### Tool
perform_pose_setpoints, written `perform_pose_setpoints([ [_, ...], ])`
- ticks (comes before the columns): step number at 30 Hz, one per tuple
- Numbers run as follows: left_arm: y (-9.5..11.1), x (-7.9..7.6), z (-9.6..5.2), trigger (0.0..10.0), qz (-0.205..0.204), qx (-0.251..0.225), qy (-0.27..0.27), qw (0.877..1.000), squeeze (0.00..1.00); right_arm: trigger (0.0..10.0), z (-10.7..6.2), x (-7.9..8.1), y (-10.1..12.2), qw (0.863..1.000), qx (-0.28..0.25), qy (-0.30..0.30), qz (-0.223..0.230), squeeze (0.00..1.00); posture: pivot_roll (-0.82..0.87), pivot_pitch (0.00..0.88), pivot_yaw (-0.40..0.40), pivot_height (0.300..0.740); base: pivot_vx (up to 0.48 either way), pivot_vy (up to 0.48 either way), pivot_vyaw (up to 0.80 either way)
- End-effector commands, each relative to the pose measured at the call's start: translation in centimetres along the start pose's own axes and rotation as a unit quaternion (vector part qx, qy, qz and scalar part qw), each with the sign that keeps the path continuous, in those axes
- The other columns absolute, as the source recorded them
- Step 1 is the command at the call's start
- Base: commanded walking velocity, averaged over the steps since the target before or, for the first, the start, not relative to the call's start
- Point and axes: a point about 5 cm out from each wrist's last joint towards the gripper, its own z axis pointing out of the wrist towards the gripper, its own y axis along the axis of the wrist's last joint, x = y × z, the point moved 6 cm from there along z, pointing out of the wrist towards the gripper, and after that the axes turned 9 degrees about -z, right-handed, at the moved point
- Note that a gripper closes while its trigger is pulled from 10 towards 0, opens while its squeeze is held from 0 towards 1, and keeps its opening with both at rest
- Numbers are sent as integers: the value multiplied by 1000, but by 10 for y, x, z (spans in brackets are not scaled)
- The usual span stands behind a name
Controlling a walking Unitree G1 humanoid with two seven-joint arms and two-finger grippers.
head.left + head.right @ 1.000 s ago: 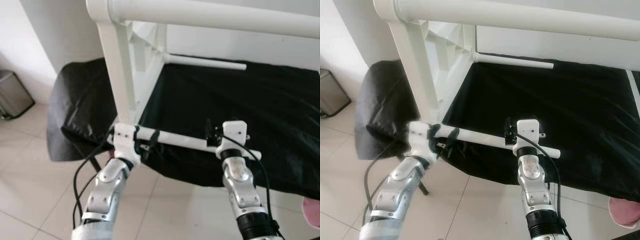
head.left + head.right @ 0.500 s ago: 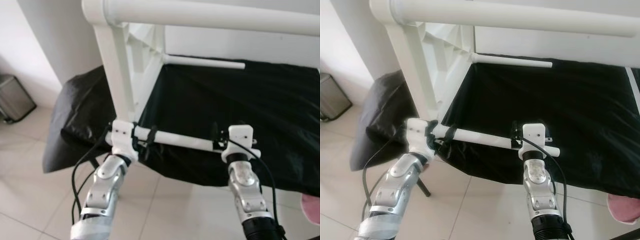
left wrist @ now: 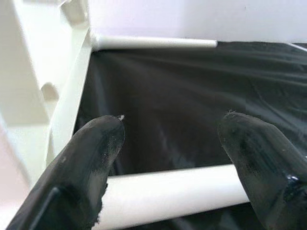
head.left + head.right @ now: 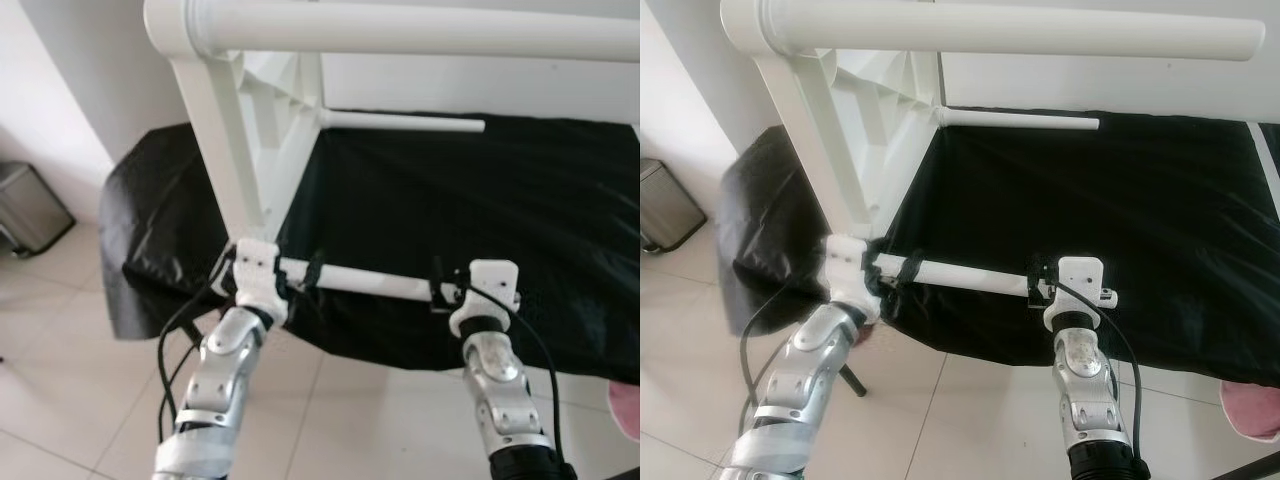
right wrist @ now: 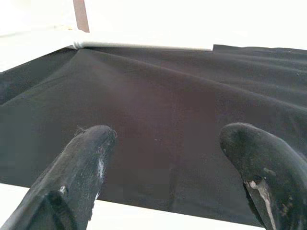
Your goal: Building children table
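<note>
**Mia:** White pieces of the little table are everywhere! Is it built yet?

**Sam:** I think it's partly done. The white frame [image 4: 250, 150] already has a fat round bar [image 4: 420, 25] across the top, high above both jaws, and a thin rod [image 4: 400, 122] joined at its far corner, well past the jaws. But its flat top is standing on its side, so I'd guess lots is left.

**Mia:** What is the robot holding?

**Sam:** Nothing. Both open grippers are at the near white rod [image 4: 365, 282]. The left gripper [image 3: 168, 158] is at the end by the frame's leg. The right gripper [image 5: 163, 167] is at the other end of the same rod.

**Mia:** Are the jaws squeezing it?

**Sam:** They look spread wide. In each wrist picture the two black fingers [image 3: 88, 158] stand far apart, and the rod runs across low between them, down near where the fingers start. It lies in the jaws but is not pinched.

**Mia:** What's under it all?

**Sam:** A black cloth [image 4: 480, 200] over something flat. It starts just short of the jaws and goes back to the wall.

**Mia:** Any boxes or bins?

**Sam:** A small metal bin [image 4: 30, 205] sits on the floor, far out beside the left jaws. I can't tell what is inside.
</note>
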Motion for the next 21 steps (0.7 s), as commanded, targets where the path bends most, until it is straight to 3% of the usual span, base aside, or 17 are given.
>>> perform_pose_setpoints([
  [1,-2,12,-1,10000,9,0,44,999,0,10000,1,0,2,1000,1,-3,-1,0,-61,0,79,740,0,0,0],
  [7,-5,20,0,10000,8,13,68,998,0,10000,3,-6,0,999,13,-30,2,0,-50,0,80,740,0,0,0],
  [11,2,35,1,10000,-15,8,112,994,0,10000,3,-9,17,997,-26,-27,67,0,-27,0,72,740,0,0,0],
  [18,15,31,-1,10000,14,-31,99,994,0,10000,2,-1,15,998,-16,-2,68,0,-27,0,72,740,0,0,0],
  [21,18,27,-6,10000,35,-41,82,995,0,10000,-1,9,20,999,-25,23,36,0,-14,0,63,740,0,0,0],
])
